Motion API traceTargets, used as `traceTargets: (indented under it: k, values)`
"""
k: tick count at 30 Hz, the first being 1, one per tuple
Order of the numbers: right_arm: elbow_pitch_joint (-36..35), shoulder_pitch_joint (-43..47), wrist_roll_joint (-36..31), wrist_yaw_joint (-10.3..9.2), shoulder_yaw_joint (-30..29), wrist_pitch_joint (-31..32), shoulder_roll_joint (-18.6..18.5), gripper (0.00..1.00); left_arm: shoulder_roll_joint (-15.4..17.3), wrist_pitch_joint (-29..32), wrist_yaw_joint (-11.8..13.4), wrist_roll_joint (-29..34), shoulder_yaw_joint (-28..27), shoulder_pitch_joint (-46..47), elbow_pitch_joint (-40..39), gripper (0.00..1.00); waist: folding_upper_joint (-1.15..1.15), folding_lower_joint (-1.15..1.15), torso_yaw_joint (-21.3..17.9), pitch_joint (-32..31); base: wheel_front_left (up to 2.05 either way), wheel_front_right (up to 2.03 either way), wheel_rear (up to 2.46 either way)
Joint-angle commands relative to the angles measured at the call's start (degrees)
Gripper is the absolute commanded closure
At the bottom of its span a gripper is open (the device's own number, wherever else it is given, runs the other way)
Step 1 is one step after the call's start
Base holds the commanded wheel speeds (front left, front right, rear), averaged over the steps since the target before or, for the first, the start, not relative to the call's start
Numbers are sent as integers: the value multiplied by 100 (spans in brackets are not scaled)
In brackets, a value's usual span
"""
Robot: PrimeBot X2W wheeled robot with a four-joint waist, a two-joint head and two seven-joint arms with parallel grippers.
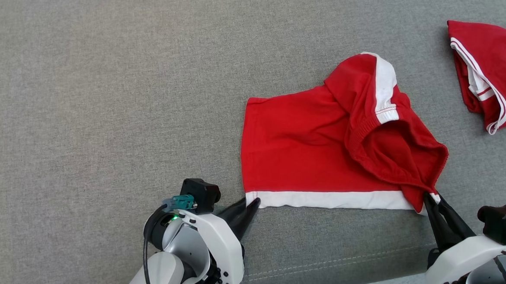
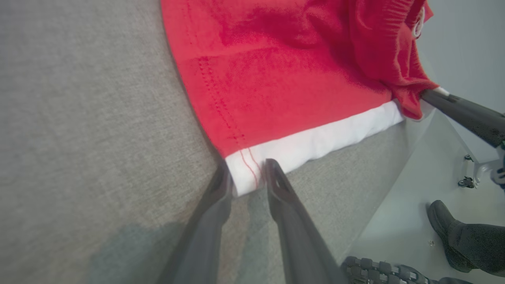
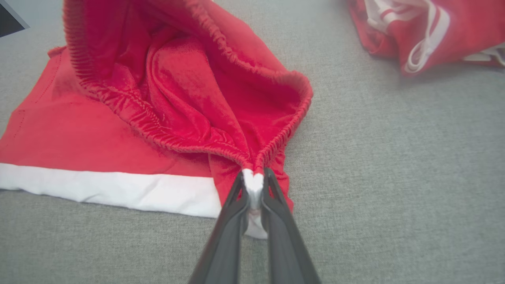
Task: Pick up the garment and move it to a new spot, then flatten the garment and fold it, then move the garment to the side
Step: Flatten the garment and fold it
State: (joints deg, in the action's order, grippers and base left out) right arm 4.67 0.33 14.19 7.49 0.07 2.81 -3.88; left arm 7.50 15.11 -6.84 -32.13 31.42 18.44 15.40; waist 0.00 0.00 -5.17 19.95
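Lying on the right half of the grey upholstered surface (image 1: 103, 102), close to its front edge, is the red garment (image 1: 296, 148). Its left part is flat. Its right part is heaped, with the elastic waistband turned over on itself. A second red garment (image 1: 487, 73) sits well apart, at the right edge.

Long axis: the white hem band (image 1: 325, 199) runs parallel to the front edge, with one gripper at each end.

- Right gripper (image 1: 431, 197): at the band's right end, fingers (image 3: 276, 221) closed on the white corner, cloth pinched between the tips.
- Left gripper (image 1: 250, 205): at the band's left corner. In the left wrist view the fingers (image 2: 284, 205) stand apart with the corner between them, and I cannot tell whether they pinch it yet.

Judgement: the coming move turns on the left corner being seated between those tips. With both ends held, a pull along the band should flatten the heap.
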Motion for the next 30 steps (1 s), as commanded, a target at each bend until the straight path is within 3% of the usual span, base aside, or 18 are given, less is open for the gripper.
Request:
traceTargets:
  k: [1,10,14,18,21,23,25,30]
  values:
    - [-100,-85,1,0,88,-74,-70,100,37,-16,-28,-57,-107,195,-68,100,0,0,5,6,0,0,0]
    - [-175,30,201,0,129,90,-96,100,193,-54,-44,-342,-58,-107,-443,100,0,0,82,66,0,0,0]
    - [-544,-373,1167,0,386,637,-269,100,468,283,-53,-1035,-401,-150,-1000,100,0,0,183,180,0,0,0]
    - [-572,-2290,2433,0,722,1826,-805,100,1106,1416,-61,-2005,-839,1262,-1038,100,0,0,199,218,0,0,0]
    - [397,-4608,2833,0,758,2483,-900,100,1479,2208,9,-2562,-1436,3029,-174,100,0,0,65,183,0,0,0]
    - [1321,-6048,2726,0,592,2310,-703,100,1583,2074,251,-2466,-1805,4233,504,100,0,0,5,100,0,0,0]
    - [2148,-7098,2372,0,517,1761,-582,100,1570,1674,276,-2204,-1895,5131,1042,100,0,0,5,-37,0,0,0]
    - [2812,-7875,1946,0,1011,976,-699,100,1427,958,25,-1747,-1557,5968,1389,100,0,0,167,43,0,0,0]
